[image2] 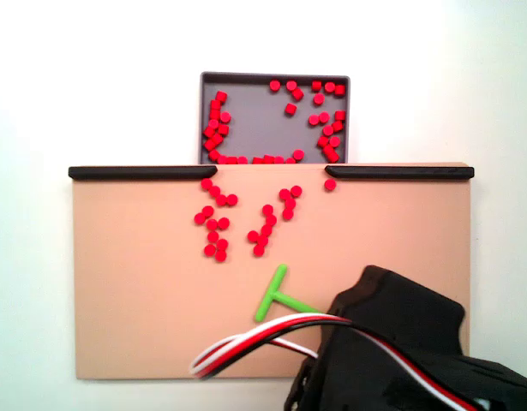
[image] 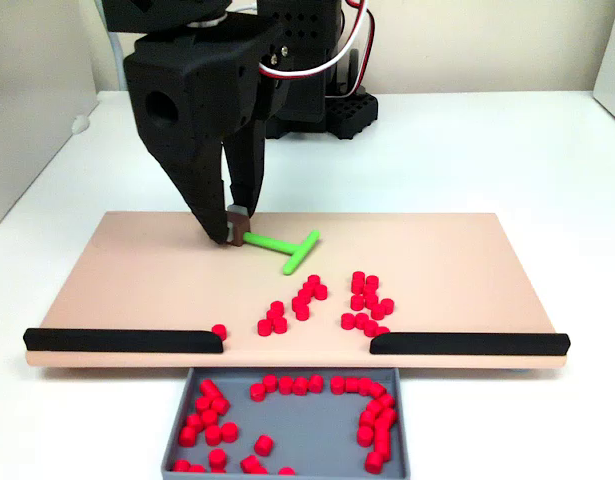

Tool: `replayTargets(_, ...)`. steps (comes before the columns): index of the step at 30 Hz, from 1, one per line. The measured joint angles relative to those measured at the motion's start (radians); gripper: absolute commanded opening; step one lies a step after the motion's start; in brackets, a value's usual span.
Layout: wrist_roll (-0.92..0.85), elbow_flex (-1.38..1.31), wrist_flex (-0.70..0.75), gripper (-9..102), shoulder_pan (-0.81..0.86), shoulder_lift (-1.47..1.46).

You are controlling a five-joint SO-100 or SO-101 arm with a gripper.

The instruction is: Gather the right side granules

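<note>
Nearest in a fixed view sits the grey tray (image: 177, 440), then the granules (image: 365, 300) loose on the tan board (image: 137, 280), then the gripper (image: 235, 230) pinching the green T-stick (image: 287, 247) by its brown handle block.

The gripper (image: 236, 228) is pinching the handle end of the green T-shaped stick (image: 285, 248) at about ten o'clock on the tan board (image: 137, 280), the crossbar pointing toward three o'clock. Loose red granules (image: 362, 300) are lying at four to five o'clock of the stick (one sitting beside the left black rail (image: 122, 340)). More are resting in the grey tray (image: 317, 425) at six o'clock.
</note>
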Motion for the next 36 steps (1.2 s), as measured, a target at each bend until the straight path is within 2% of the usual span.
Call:
replayTargets(5,0.190,0.011,0.055,0,0.020,0.083)
replayTargets(14,0.798,0.127,0.060,0,-0.040,0.279)
replayTargets(22,1.198,0.230,0.058,0,-0.144,0.430)
replayTargets(29,1.381,0.230,0.061,0,-0.207,0.448)
replayTargets(36,1.404,0.230,0.061,0,-0.210,0.454)
